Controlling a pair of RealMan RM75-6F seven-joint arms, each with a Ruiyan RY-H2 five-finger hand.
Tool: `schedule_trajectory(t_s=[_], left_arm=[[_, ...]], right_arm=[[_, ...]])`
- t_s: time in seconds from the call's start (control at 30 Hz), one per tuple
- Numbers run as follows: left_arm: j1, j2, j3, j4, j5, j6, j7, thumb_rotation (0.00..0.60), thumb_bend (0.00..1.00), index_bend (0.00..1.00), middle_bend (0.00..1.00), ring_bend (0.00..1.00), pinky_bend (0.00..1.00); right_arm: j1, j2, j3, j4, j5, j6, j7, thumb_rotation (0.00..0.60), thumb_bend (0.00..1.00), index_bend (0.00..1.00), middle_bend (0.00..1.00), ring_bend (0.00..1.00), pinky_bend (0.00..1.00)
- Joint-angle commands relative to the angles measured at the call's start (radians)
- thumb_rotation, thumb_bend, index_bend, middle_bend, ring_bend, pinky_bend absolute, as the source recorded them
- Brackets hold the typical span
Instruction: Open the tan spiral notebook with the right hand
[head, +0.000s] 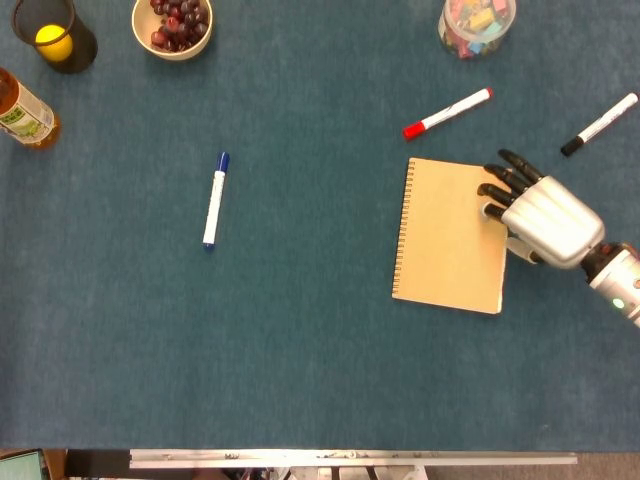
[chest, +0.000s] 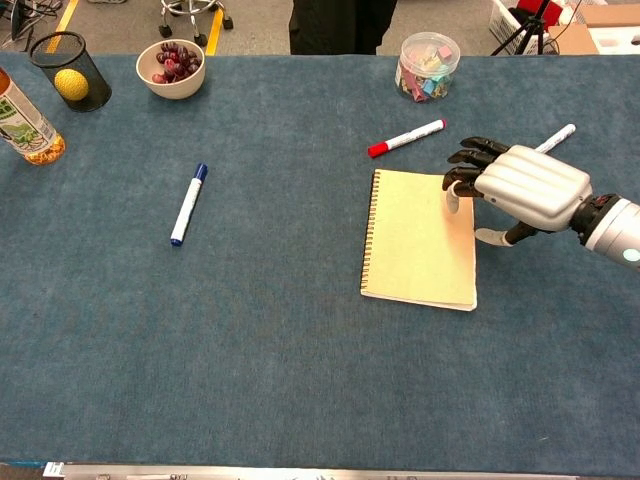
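Under the right robot hand, the notebook's right edge is hidden.

We see both views evenly and brightly lit from overhead, with diffuse light and no hard shadows. The right hand casts only a soft, faint shadow on the notebook under its fingers, seen also in the chest view, where the hand shows pale glare along its silver back. The table left of the hand looks uniform, its cloth texture slightly grainy. Focus is sharp across both views, and the hand shows no motion blur. In the chest view the table edges far behind the hand bow slightly from lens distortion.
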Motion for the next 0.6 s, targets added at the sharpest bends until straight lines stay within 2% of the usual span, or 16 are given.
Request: schedule_trajectory(t_s=[0.03, 0.6], left_arm=[[0.001, 0.001, 0.001, 0.0, -0.002, -0.003, -0.002, 0.6, 0.48, 0.14, 0.08, 0.03, 0.06], [0.0, 0.001, 0.004, 0.004, 0.002, -0.008, -0.018, 0.6, 0.48, 0.14, 0.08, 0.03, 0.06]], right_arm=[[0.002, -0.02, -0.007, 0.03, -0.007, -0.004, 0.006, 0.6, 0.24, 0.43, 0.3, 0.12, 0.06], [-0.024, -0.068, -0.034, 0.142, -0.029, 0.033, 0.028, 0.6, 0.24, 0.43, 0.3, 0.12, 0.06]])
